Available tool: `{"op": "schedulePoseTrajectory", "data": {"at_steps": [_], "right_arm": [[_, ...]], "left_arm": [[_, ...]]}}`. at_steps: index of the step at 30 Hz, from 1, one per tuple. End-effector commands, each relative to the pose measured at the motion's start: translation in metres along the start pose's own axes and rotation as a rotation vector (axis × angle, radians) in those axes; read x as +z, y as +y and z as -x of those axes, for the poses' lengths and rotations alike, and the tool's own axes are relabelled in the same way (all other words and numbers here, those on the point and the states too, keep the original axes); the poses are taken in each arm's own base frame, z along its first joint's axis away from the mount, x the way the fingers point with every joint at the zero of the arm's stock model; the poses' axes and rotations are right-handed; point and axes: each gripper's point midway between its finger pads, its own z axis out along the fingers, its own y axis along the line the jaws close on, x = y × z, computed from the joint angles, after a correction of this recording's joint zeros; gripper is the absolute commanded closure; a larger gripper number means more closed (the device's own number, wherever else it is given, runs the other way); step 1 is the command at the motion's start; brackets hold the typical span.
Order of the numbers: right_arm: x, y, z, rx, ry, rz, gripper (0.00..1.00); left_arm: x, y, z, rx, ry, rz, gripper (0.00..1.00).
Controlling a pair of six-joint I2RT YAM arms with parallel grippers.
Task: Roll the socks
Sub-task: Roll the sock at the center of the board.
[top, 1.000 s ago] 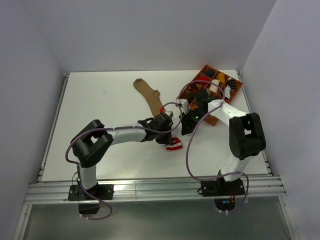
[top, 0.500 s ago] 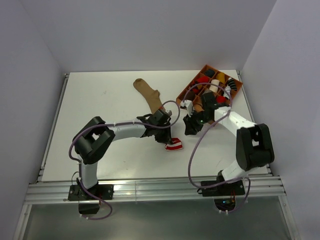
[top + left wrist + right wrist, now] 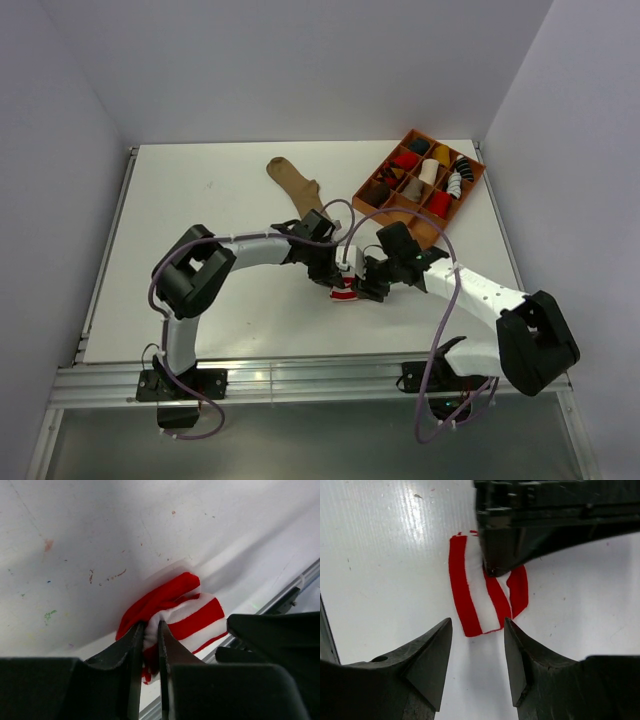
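Observation:
The red-and-white striped sock (image 3: 345, 293) lies bunched on the white table, right of centre. My left gripper (image 3: 340, 272) is shut on its upper edge; in the left wrist view the sock (image 3: 187, 611) is pinched between the fingertips of the left gripper (image 3: 150, 626). My right gripper (image 3: 368, 285) is open just right of the sock. In the right wrist view the striped end (image 3: 472, 597) lies just ahead of the right gripper (image 3: 477, 622), untouched by it. The tan-brown sock (image 3: 295, 185) lies flat behind, apart from both grippers.
An orange compartment tray (image 3: 418, 133) with red, black, white and yellow sock rolls stands at the back right. The table's near edge and a metal rail run below the arms. Purple cables loop over both arms.
My right arm has swung away from the tray, down and left, to the striped sock, with its jaws open. My left gripper has only turned slightly in place.

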Motion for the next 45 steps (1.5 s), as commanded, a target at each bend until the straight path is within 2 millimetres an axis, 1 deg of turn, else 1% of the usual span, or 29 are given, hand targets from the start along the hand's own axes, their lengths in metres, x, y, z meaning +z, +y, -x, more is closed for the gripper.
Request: {"op": "schedulePoseTrajectory", "data": {"at_steps": [1,6,10,12,18,24,31,33,34,36,37,38,39,42,44,45], "right_arm": [[0.001,-0.005,0.012,-0.115,-0.032,-0.048,0.47],[0.007,0.002,0.005,-0.153,-0.013,-0.048,0.46],[0.013,0.011,0.005,-0.186,0.012,-0.025,0.46],[0.015,0.011,0.001,-0.195,0.034,-0.031,0.46],[0.023,0.015,0.005,-0.219,0.052,-0.018,0.46],[0.029,0.017,0.009,-0.215,0.064,-0.007,0.49],[0.039,0.018,0.003,-0.181,0.107,0.015,0.55],[0.040,0.016,0.003,-0.158,0.112,0.004,0.58],[0.041,0.016,0.003,-0.151,0.114,0.010,0.64],[0.042,0.018,0.001,-0.119,0.125,0.026,0.69],[0.043,0.019,0.000,-0.109,0.130,0.034,0.73],[0.042,0.018,-0.001,-0.097,0.132,0.037,0.75],[0.042,0.021,-0.005,-0.077,0.142,0.056,0.76],[0.042,0.024,-0.016,-0.031,0.167,0.085,0.81],[0.040,0.022,-0.019,-0.008,0.172,0.091,0.82],[0.039,0.024,-0.023,0.005,0.183,0.104,0.83]], "left_arm": [[0.013,0.081,-0.065,-0.097,0.226,0.267,1.00],[0.015,0.080,-0.062,-0.104,0.243,0.265,1.00],[0.017,0.079,-0.061,-0.109,0.252,0.266,1.00],[0.018,0.080,-0.061,-0.112,0.256,0.265,1.00],[0.018,0.080,-0.061,-0.117,0.262,0.260,0.99],[0.016,0.078,-0.057,-0.119,0.256,0.250,1.00],[0.015,0.075,-0.054,-0.122,0.260,0.233,0.99],[0.015,0.073,-0.054,-0.124,0.260,0.223,0.97],[0.016,0.071,-0.053,-0.118,0.254,0.213,0.96],[0.015,0.069,-0.054,-0.131,0.250,0.194,0.93],[0.014,0.068,-0.053,-0.136,0.243,0.184,0.92],[0.014,0.064,-0.046,-0.143,0.215,0.163,0.88],[0.013,0.065,-0.049,-0.155,0.217,0.151,0.85],[0.010,0.063,-0.041,-0.177,0.173,0.113,0.74],[0.008,0.061,-0.035,-0.194,0.140,0.088,0.66],[0.007,0.060,-0.032,-0.199,0.128,0.070,0.64]]}}
